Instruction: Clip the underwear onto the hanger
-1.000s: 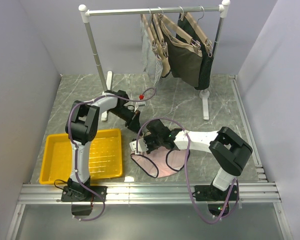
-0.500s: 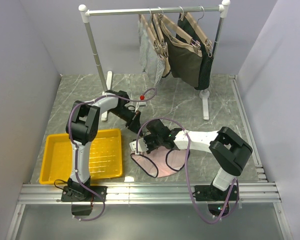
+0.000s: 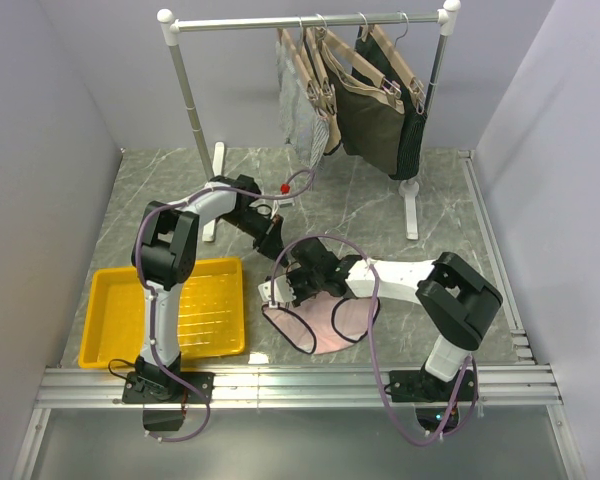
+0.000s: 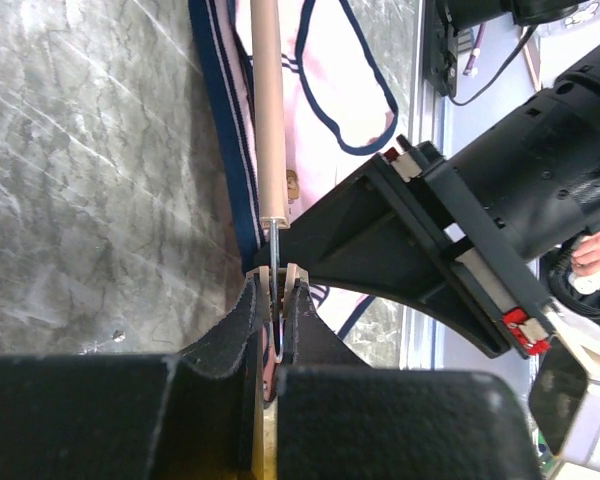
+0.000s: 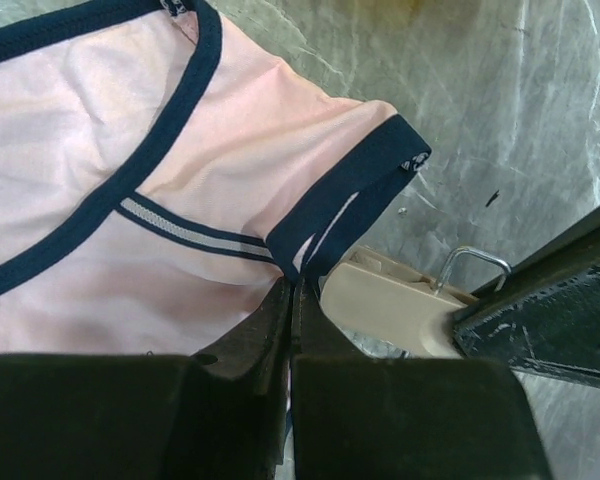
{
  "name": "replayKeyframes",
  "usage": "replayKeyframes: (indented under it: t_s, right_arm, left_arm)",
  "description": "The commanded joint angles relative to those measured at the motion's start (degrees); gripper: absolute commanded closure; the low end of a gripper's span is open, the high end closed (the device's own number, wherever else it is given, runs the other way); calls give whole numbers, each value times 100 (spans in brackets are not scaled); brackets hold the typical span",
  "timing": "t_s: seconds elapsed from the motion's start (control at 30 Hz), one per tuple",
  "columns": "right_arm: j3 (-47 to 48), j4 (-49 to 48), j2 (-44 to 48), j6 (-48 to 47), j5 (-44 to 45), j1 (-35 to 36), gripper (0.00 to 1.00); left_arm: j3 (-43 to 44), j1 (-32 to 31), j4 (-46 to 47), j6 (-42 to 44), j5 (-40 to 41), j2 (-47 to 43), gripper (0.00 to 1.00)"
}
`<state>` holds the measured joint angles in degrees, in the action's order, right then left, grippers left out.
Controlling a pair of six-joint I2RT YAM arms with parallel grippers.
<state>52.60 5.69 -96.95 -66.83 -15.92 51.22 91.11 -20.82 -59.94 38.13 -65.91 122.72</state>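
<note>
The underwear (image 3: 325, 322), pale pink with navy edging, lies flat on the marble floor between the arms. My right gripper (image 3: 283, 290) is shut on its navy waistband (image 5: 350, 205), the corner pinched up at the fingertips (image 5: 280, 300). The hanger is a tan bar (image 4: 269, 110) lying along the waistband of the underwear (image 4: 325, 60). My left gripper (image 4: 276, 278) is shut on the clip at the near end of the bar. That clip (image 5: 395, 305) sits right beside the right fingers. From above, the left gripper (image 3: 273, 243) and the arms hide most of the hanger.
A yellow tray (image 3: 110, 300) lies at the left by the left arm's base. A clothes rack (image 3: 190, 90) stands at the back with tan hangers holding dark olive and grey mesh garments (image 3: 375, 110). Its feet (image 3: 412, 205) rest on the floor.
The left arm's wrist has shifted slightly toward the back. Both grips stay as they were and the underwear has not moved.
</note>
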Motion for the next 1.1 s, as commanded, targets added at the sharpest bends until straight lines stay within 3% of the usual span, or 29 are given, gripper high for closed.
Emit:
replayKeyframes:
  t_s: [0.0, 0.63, 1.07]
  right_arm:
    - [260, -33, 26, 73, -34, -7, 100]
    - [462, 239, -26, 153, -130, -77, 100]
    - [778, 932, -193, 284, -86, -60, 100]
  left_arm:
    - [-137, -28, 167, -42, -185, -230, 100]
    - [-445, -54, 413, -33, 17, -380, 100]
    - [-638, -36, 1432, -1185, 210, -784, 100]
